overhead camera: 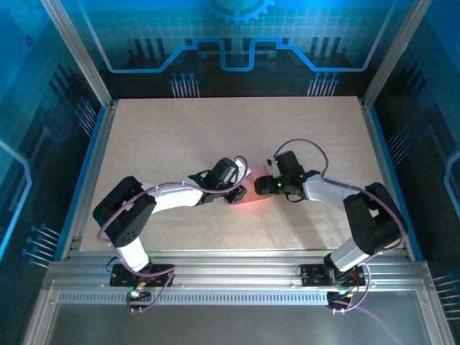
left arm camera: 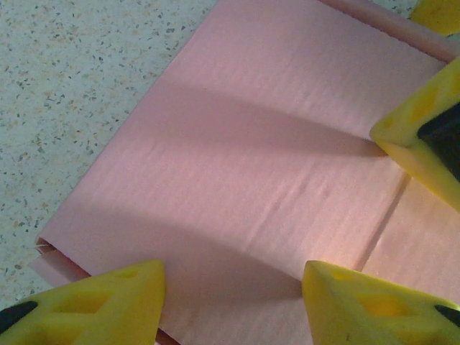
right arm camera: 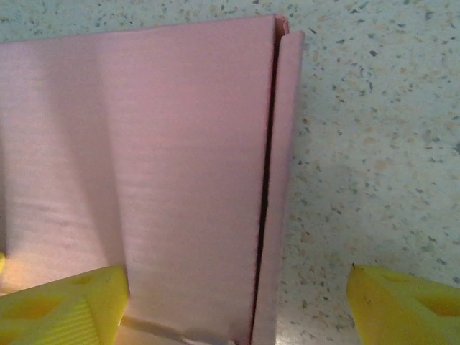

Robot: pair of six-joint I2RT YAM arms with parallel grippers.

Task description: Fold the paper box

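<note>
The paper box [overhead camera: 253,198] lies low and flat near the middle of the table [overhead camera: 180,144], a little toward the table's near edge. My two arms meet over it there.

My left gripper [left arm camera: 231,277] sits on the table's left side of the card. Its fingers are spread, with the pink panel running under the gap between them. I see nothing pinched.

My right gripper [right arm camera: 237,277] comes in from the table's right side, and its jaws are wide apart too. One finger rests over the pink panel and the other hangs over bare table. The card's long edge lies between them, and I am not clamping it. One of its fingers [left arm camera: 417,136] is over the panel.

As for progress, I judge the job is in an early or middle stage. The creases are scored and visible. Along one long edge a narrow strip is turned over or raised beside the main panel, with a dark slit between them. No walls stand yet and there is no closed box shape. By my reckoning, raising the sides, tucking the flaps and closing it all remain.
</note>
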